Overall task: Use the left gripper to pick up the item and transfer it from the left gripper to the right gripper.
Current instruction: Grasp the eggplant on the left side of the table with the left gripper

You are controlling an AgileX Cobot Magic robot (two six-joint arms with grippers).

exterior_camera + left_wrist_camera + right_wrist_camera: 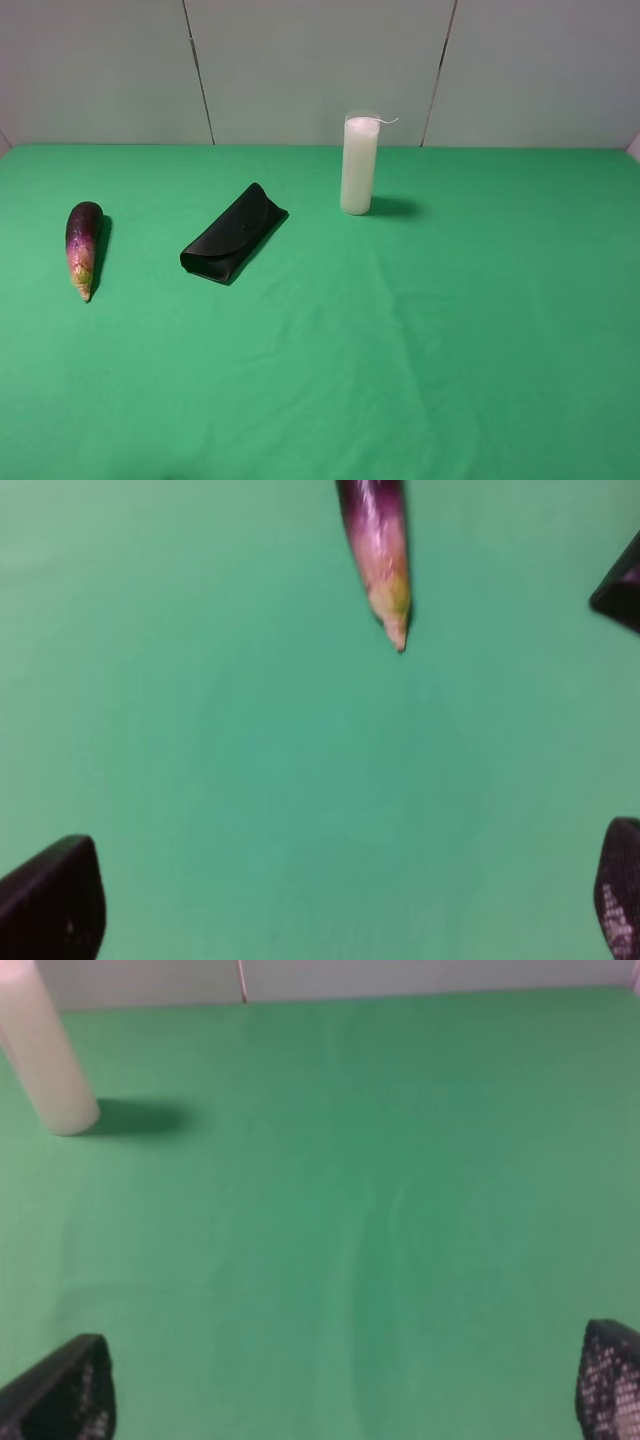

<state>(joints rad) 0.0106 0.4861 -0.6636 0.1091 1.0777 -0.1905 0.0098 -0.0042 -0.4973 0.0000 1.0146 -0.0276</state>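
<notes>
item [84,248] far left | case [233,236] right of it | candle [359,166] behind-right

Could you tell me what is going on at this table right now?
Nothing is being handled yet. The purple item lies on the green cloth at the left, apart from a black glasses case, and a white candle stands further back. The left gripper hangs above the cloth, jaws wide apart, with the item's pointed tip ahead of it, untouched. The right gripper is also open and empty, facing bare cloth. Neither arm shows in the high view.
</notes>
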